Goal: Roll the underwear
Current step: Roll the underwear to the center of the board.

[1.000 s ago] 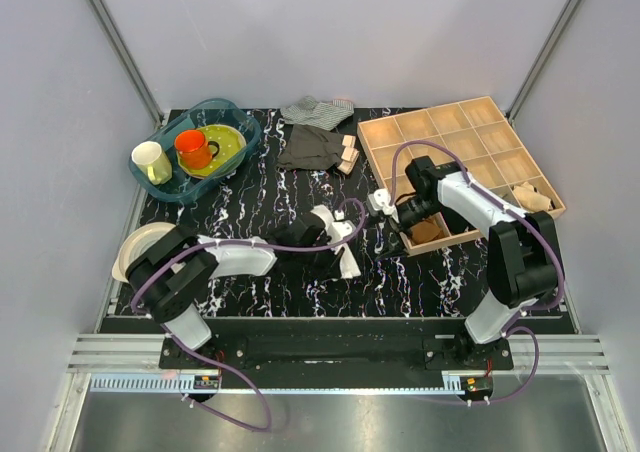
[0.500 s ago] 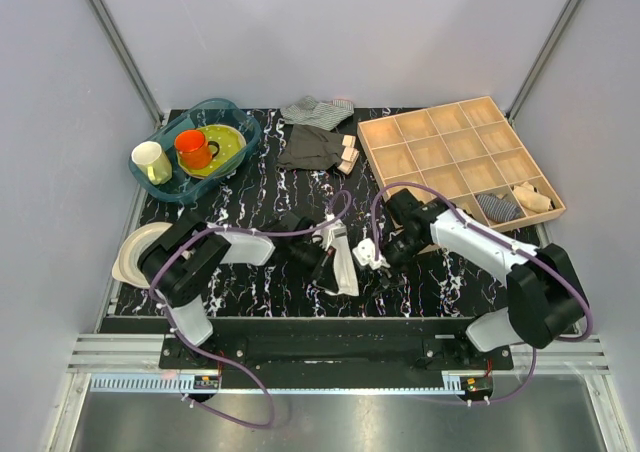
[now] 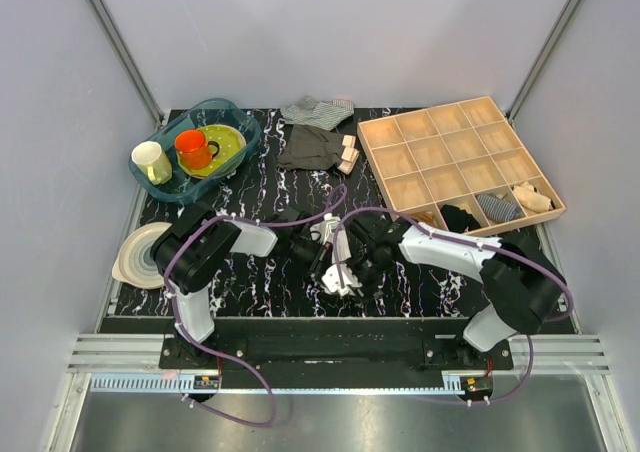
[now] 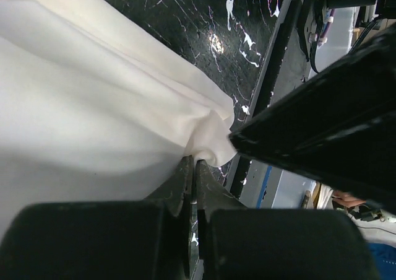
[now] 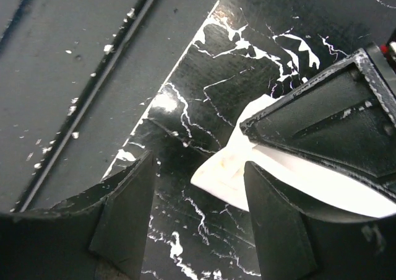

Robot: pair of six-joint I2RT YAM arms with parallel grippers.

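1. The underwear: thin white cloth, matt and smooth, lying in soft folds.
2. Table top: black with white marble veining, smooth and glossy, with one bright reflected patch.
3. Left gripper: looks like black plastic, matt, faintly scuffed.
4. Right gripper: dark fingers, matt, slightly grainy surface.
5. Compartment tray: pale bare wood, matt.
6. Basin: blue see-through plastic, glossy.
7. Orange mug: smooth, shiny finish.
8. Dark grey garment and striped cloth: soft cloth, matt.
9. Rail at the near edge: bare silver metal, ribbed.
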